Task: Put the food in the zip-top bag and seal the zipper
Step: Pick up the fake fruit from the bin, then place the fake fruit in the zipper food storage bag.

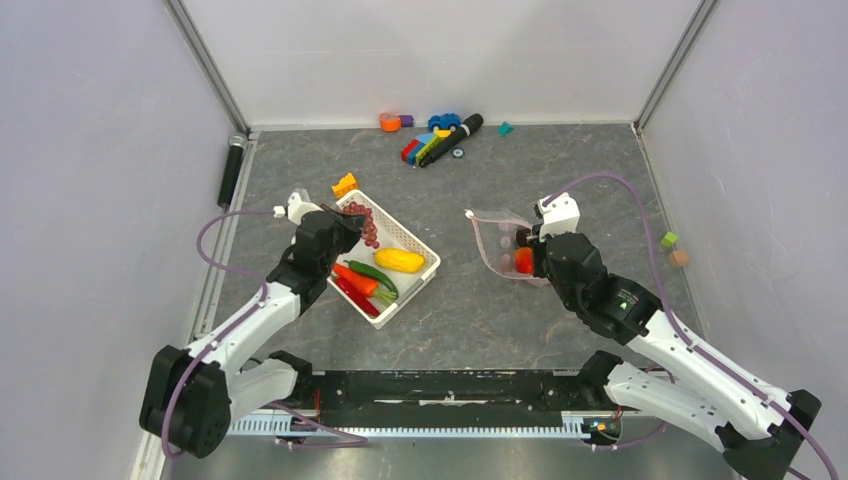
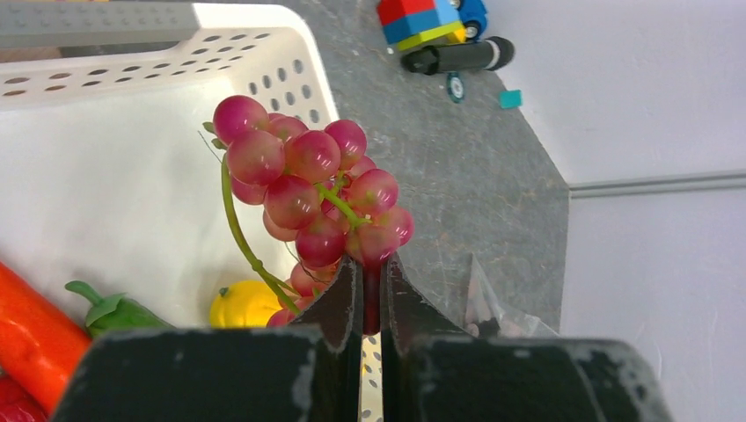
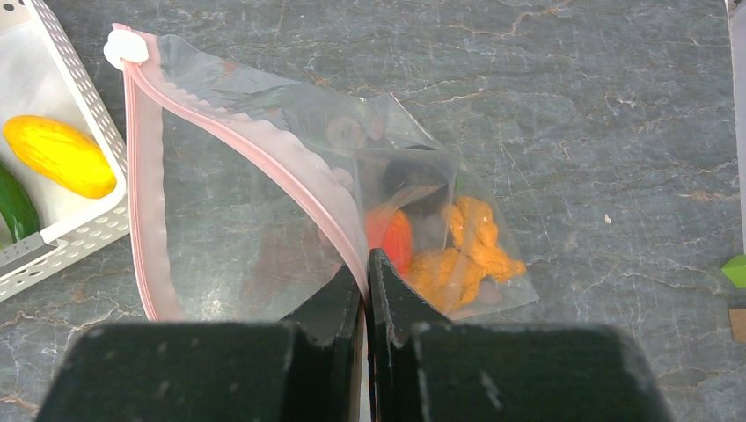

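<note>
My left gripper (image 2: 371, 272) is shut on a bunch of purple-red grapes (image 2: 308, 189), held up over the far end of the white slotted basket (image 2: 132, 61). A yellow mango (image 1: 399, 260), a green chilli (image 1: 375, 275) and red-orange pieces (image 1: 355, 282) lie in the basket (image 1: 428, 258). To the right, the clear zip-top bag (image 3: 229, 229) lies with its mouth gaping towards the basket. My right gripper (image 3: 366, 264) is shut on the bag's pink zipper (image 3: 237, 141) and lifts that edge. Orange food (image 3: 471, 251) and a red piece (image 3: 391, 237) sit inside the bag.
Coloured toy blocks and a car (image 1: 435, 140) lie along the back wall. An orange block (image 1: 344, 185) rests just behind the basket. A black cylinder (image 1: 232, 170) lies at the left edge. Small green and brown cubes (image 1: 672, 246) sit at the right edge.
</note>
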